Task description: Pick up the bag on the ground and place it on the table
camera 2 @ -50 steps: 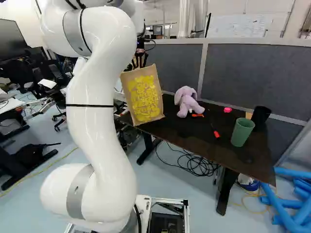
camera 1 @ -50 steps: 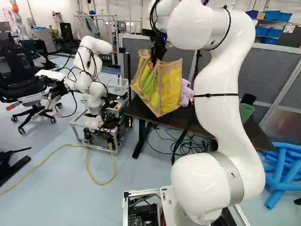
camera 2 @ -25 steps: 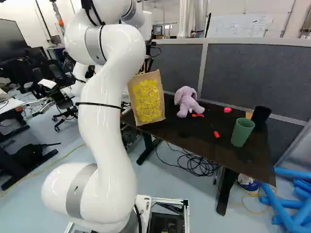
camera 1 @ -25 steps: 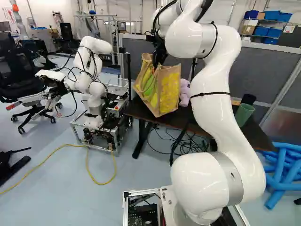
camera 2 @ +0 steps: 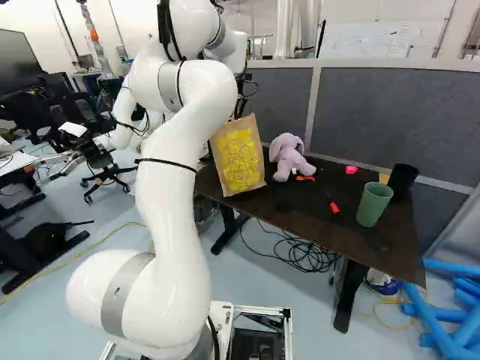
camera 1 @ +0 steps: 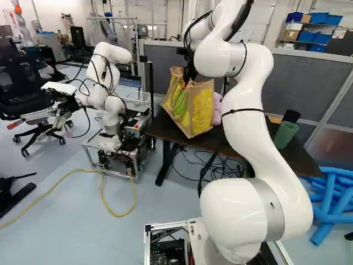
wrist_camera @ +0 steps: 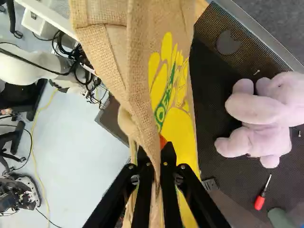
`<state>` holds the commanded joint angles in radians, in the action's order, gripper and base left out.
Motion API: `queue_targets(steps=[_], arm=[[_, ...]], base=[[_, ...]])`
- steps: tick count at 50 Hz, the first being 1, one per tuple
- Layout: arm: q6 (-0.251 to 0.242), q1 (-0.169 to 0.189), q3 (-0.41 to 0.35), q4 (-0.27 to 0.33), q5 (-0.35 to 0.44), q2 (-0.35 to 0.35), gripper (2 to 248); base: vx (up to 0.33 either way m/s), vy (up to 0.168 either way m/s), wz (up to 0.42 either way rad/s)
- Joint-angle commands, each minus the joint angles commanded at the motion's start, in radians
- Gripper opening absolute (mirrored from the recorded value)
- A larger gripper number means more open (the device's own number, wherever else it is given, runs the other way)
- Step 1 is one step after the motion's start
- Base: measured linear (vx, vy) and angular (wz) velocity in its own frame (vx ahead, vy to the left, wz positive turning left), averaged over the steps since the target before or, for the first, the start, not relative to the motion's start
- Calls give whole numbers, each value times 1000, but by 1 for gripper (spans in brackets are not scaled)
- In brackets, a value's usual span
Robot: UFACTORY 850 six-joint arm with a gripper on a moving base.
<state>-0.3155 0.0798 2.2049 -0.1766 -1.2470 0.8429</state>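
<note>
My gripper (camera 1: 189,73) is at the top of the tan and yellow burlap bag (camera 1: 199,110) in the left base view. In the wrist view the gripper (wrist_camera: 155,156) is shut on the bag's upper edge (wrist_camera: 142,90), its cloth pinched between both fingers. The bag hangs tilted over the left end of the dark table (camera 2: 300,206) in the right base view; whether its bottom touches the tabletop I cannot tell. The bag and arm partly hide that end.
On the table are a lilac plush toy (camera 2: 289,156), a red screwdriver (camera 2: 334,206), a green cup (camera 2: 373,204) and a black cup (camera 2: 403,178). A grey partition (camera 2: 397,120) stands behind. Another robot (camera 1: 110,83) stands left of the table.
The arm has lowered and swung ahead, carrying the bag down and toward the table, rightward in both base views. The grip has stayed shut, and the base has not moved.
</note>
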Motion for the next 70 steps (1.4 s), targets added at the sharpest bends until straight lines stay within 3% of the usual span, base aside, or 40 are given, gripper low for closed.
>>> queue_targets(steps=[14,40,41,46,47,51,52,56,57,61,62,67,68,70], arm=[[0,1,29,0,0,44,24],[0,1,31,0,0,49,29],[0,1,31,0,0,49,58],[0,1,31,0,0,49,58],[0,1,31,0,0,49,92],[0,1,31,0,0,49,92],[0,1,31,0,0,49,127],[0,1,31,0,0,49,127],[0,1,31,0,0,49,163],[0,1,31,0,0,49,163],[0,1,31,0,0,49,199],[0,1,31,0,0,49,199],[0,1,31,0,0,49,236],[0,1,31,0,0,49,236]], base=[[0,0,0],[0,0,0],[0,0,0],[0,0,0],[0,0,0],[0,0,0],[0,0,0],[0,0,0],[0,0,0],[0,0,0],[0,0,0],[0,0,0],[0,0,0],[0,0,0]])
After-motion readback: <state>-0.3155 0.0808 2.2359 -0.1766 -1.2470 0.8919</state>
